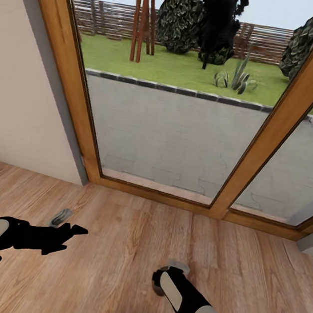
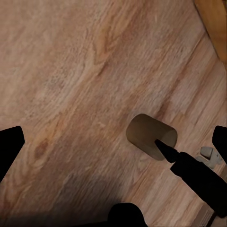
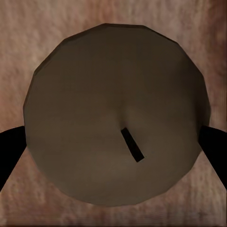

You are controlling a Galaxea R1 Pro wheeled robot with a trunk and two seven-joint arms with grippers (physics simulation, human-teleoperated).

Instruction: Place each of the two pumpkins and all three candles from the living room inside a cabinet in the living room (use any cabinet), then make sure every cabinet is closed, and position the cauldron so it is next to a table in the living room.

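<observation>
Brown candle (image 3: 116,113) between right gripper's (image 3: 113,142) fingers (image 3: 9,151)

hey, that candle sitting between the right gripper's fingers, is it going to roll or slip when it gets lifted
The candle is a short, wide cylinder seen wick-end on, so upright it probably won't tip, though on its side it could roll. Its curved wall gives the right gripper little flat contact, so it may slip. It looks rigid, likely waxy.
</observation>
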